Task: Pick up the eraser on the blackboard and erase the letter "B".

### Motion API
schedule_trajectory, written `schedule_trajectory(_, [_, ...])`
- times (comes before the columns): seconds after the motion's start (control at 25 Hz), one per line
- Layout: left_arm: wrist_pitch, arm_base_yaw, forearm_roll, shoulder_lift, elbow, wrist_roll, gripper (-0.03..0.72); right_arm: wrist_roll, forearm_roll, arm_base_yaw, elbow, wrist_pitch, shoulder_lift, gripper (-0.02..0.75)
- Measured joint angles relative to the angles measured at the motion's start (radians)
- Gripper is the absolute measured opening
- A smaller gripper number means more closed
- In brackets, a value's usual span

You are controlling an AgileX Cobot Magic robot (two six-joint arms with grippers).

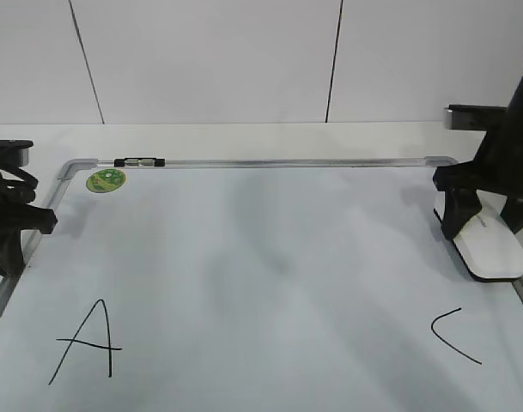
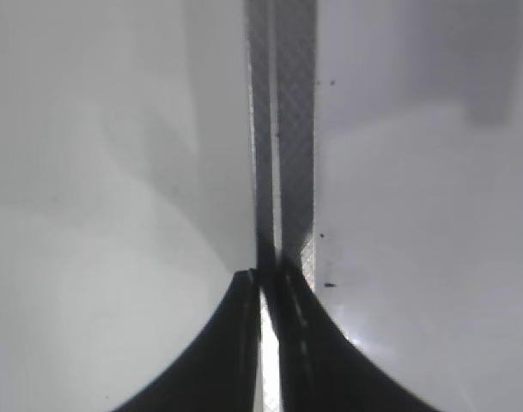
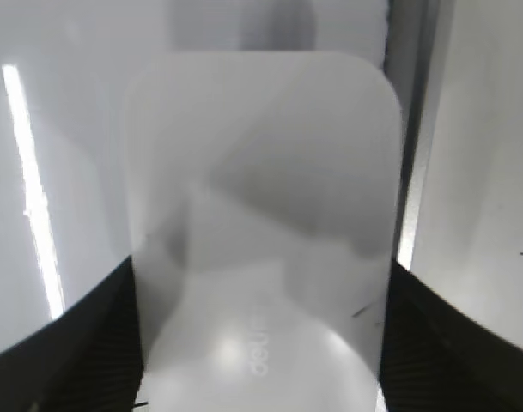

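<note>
The blackboard is a white board with a silver frame, lying flat. A black "A" is at its lower left and a black "C" at its lower right. No letter "B" shows; the board between them is blank. The white eraser lies at the board's right edge. My right gripper has a finger against each long side of it. In the right wrist view the eraser fills the space between the fingers. My left gripper is shut and empty over the board's left frame.
A round green sticker sits at the board's top left corner. A small black and silver clip is on the top frame. A white wall stands behind the table. The right arm's dark body rises above the eraser.
</note>
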Motion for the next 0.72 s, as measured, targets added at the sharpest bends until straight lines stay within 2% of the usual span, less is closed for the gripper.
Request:
schedule_trajectory(0.24, [0.0, 0.0, 0.0, 0.0, 0.0, 0.0, 0.022, -0.004, -0.002, 0.0, 0.073, -0.035, 0.003, 0.538])
schedule_trajectory(0.72, [0.0, 0.0, 0.0, 0.0, 0.0, 0.0, 0.022, -0.004, -0.004, 0.0, 0.075, -0.061, 0.003, 0.538])
